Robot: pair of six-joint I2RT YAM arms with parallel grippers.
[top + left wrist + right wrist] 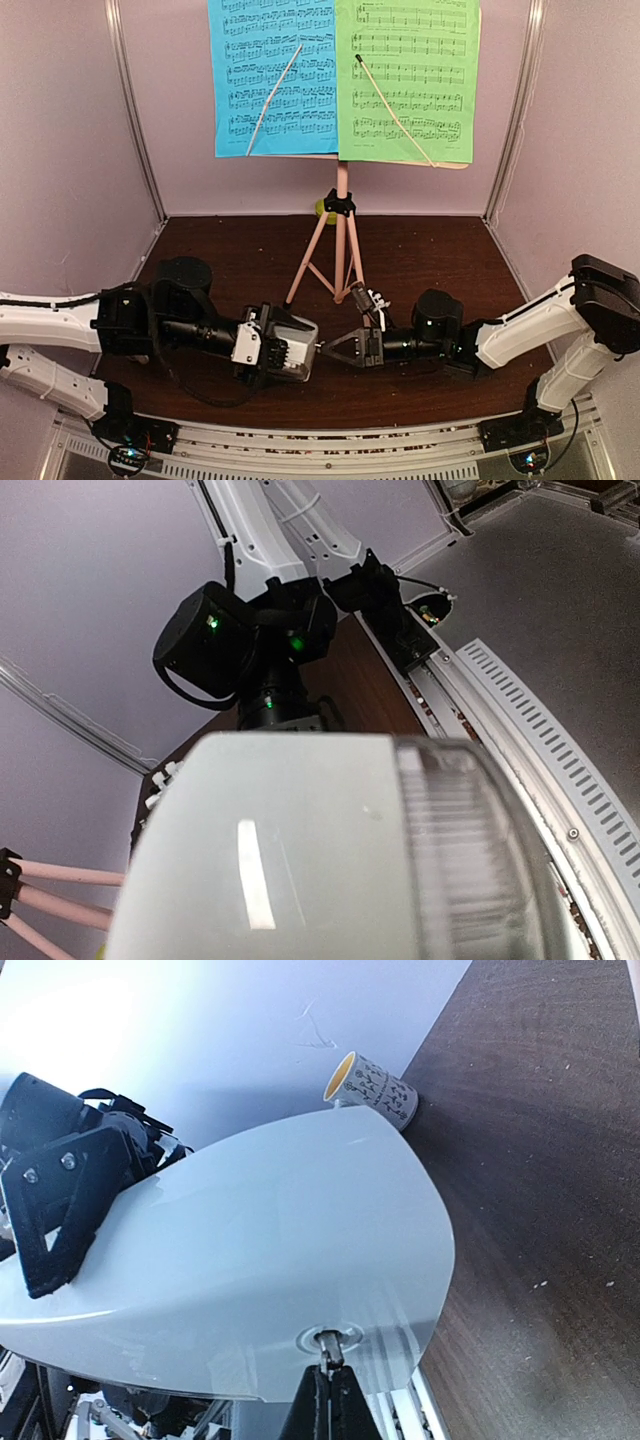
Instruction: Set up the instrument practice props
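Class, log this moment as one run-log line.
left gripper: holds metronome | right gripper: pinches its pin | stand: upright, blue sheet, green sheet on

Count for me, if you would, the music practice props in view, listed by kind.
Music sheets: 2 (blue sheet, green sheet)
Music stand: 1
Metronome: 1
Total: 4

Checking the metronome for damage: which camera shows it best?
Top external: most of the metronome shows between the left gripper and right gripper. Left wrist gives a blurred close-up; right wrist only one white face.
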